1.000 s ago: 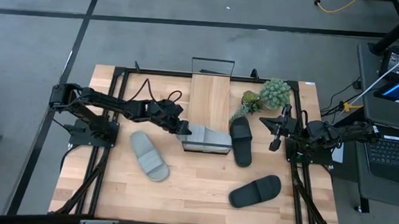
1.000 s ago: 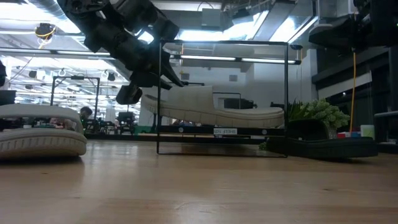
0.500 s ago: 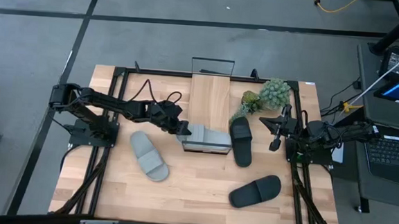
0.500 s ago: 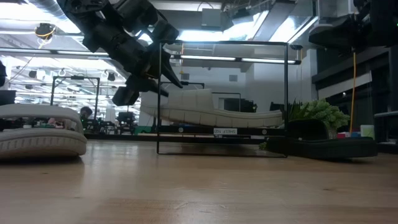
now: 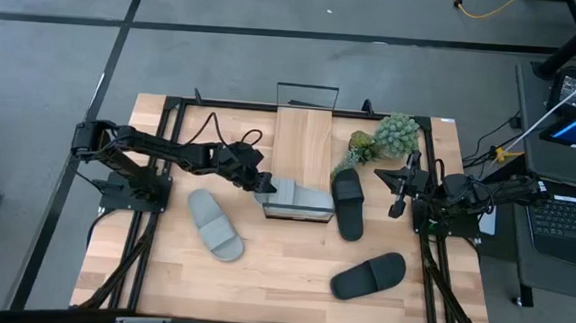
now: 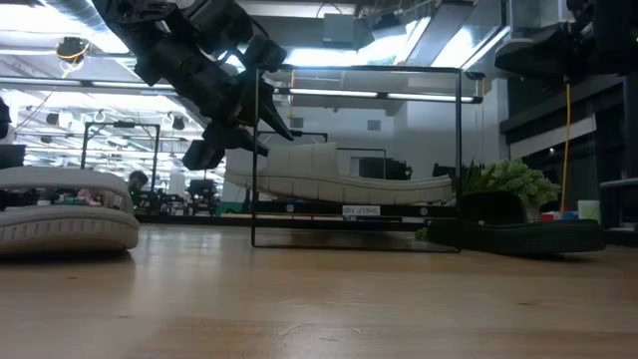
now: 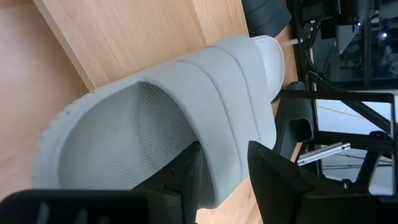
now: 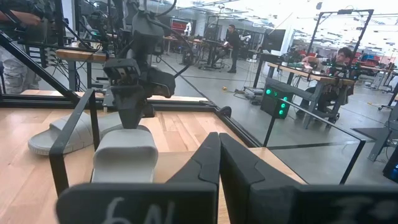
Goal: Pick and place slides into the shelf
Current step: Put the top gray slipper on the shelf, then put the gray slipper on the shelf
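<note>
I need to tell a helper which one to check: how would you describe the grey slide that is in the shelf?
Find the shelf, the small plank-topped wire rack at the table's far middle. A light grey slide lies on its lower tier, with the left gripper at its end. The other grey slide lies on the bare table, and the remaining two are black.

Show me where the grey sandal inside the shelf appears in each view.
High: grey sandal under the shelf, centre.
Low: centre, inside the wire frame.
Left wrist: fills the picture.
Right wrist: lower left.
Shared landmark: the left pincer at its heel.
</note>
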Controlling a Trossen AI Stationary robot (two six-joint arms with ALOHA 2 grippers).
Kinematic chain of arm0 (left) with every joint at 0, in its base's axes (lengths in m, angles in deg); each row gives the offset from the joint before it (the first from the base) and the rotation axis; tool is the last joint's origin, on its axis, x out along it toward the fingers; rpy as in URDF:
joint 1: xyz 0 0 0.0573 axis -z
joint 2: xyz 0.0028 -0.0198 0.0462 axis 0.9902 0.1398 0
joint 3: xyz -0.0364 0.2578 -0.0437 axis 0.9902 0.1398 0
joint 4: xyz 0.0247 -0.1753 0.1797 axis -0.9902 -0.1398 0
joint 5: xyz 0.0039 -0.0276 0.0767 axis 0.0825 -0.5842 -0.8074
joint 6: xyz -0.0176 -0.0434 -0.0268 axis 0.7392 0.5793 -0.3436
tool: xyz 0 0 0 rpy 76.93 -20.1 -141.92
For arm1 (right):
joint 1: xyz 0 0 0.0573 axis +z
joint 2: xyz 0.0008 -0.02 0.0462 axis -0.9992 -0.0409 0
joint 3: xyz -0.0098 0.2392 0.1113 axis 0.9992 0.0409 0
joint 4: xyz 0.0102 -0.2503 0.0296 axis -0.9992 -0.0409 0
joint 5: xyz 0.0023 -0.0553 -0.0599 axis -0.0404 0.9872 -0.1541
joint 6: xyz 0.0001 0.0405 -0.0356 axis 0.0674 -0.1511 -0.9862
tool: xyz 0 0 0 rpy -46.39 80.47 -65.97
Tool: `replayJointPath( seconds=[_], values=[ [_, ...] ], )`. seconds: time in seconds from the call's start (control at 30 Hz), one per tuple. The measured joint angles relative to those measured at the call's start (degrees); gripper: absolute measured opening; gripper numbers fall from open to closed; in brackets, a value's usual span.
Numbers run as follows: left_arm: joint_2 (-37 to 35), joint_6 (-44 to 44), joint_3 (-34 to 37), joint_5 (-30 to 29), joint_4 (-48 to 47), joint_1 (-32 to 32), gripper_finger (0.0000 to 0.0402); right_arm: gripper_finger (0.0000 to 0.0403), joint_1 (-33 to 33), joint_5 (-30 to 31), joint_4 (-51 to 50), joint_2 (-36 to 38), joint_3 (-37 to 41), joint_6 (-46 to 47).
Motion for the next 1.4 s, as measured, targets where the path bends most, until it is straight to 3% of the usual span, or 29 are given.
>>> replayJointPath(
  seconds=[1.17,1.4],
  values=[
    [-0.07,1.57,0.02,5.82,-4.92,-3.08,0.0119,0.001,0.0,0.01,-0.02,0.0,-0.02,-0.2],
    [-4.06,1.46,0.02,5.91,-5.7,-4.84,0.0119,0.001,0.0,0.0,-0.02,-0.02,-0.02,-0.2]
  ],
)
